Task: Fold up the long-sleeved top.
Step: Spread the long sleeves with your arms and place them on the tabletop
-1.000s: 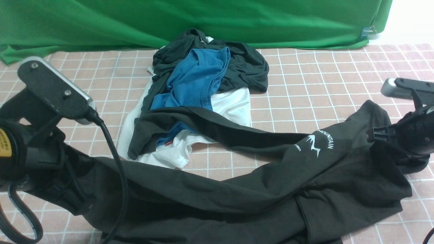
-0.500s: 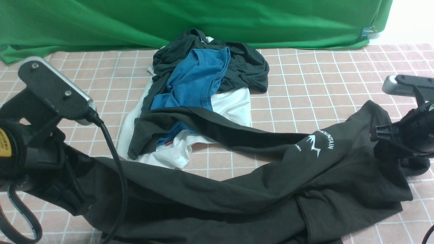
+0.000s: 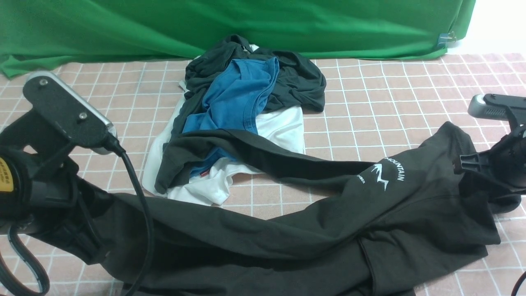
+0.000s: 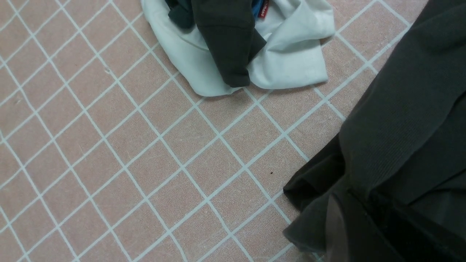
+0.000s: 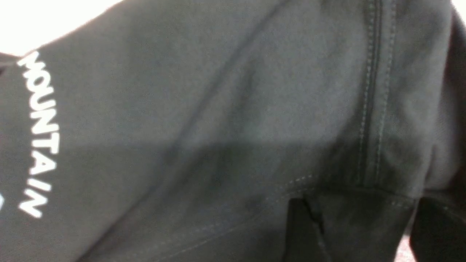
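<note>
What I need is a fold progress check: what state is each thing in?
long-sleeved top, unfolded, bunched, logo up
left tool, shut on the long-sleeved top
right tool, open, at the long-sleeved top
blue T-shirt, crumpled, atop the dark garment
dark garment, crumpled
white garment, crumpled underneath

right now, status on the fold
Left gripper shut on top. Right gripper open beside logo. Sleeve lies across clothes pile.

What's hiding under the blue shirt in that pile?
The blue T-shirt lies on a dark garment and a white garment. Anything else beneath it is covered, so I cannot tell.
</note>
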Tool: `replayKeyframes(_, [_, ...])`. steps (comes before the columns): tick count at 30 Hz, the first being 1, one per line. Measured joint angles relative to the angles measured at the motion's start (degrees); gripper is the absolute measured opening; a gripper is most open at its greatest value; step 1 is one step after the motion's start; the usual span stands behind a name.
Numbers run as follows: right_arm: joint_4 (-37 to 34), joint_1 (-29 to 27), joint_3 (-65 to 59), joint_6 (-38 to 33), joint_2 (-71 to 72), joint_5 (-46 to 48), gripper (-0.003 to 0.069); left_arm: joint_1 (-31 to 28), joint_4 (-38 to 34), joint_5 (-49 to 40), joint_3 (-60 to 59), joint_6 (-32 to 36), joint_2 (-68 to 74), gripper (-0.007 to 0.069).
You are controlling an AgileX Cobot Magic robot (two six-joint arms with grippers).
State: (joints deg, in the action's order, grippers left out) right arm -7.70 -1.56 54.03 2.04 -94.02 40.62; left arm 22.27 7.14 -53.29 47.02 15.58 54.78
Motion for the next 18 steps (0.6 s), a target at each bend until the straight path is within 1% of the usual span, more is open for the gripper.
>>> replayKeyframes(3, [-0.06,0.0,0.0,0.0,-0.36,0.0,0.0393,0.0,-0.12,0.05,0.0,0.0,0.0,0.0032])
replayKeyframes(7, [-0.1,0.29,0.0,0.0,-0.43,-1.51,0.0306,0.0,-0.33,0.46,0.0,0.2,0.0,0.0032])
replayKeyframes(8, [-0.1,0.29,0.0,0.0,-0.43,-1.51,0.0302,0.0,-0.33,0.51,0.0,0.2,0.0,0.0032])
replayKeyframes(9, [-0.24,0.54,0.0,0.0,-0.5,-1.89,0.0272,0.0,-0.67,0.56,0.0,0.2,0.0,0.0032])
replayKeyframes(11, [-0.89,0.55,0.0,-0.11,-0.5,-2.13,0.0251,0.0,-0.96,0.86,0.0,0.2,0.0,0.0032])
replayKeyframes(18, [-3.88,0.55,0.0,-2.52,-1.07,-3.72,0.0253,0.0,-1.03,1.29,0.0,0.24,0.0,0.0032])
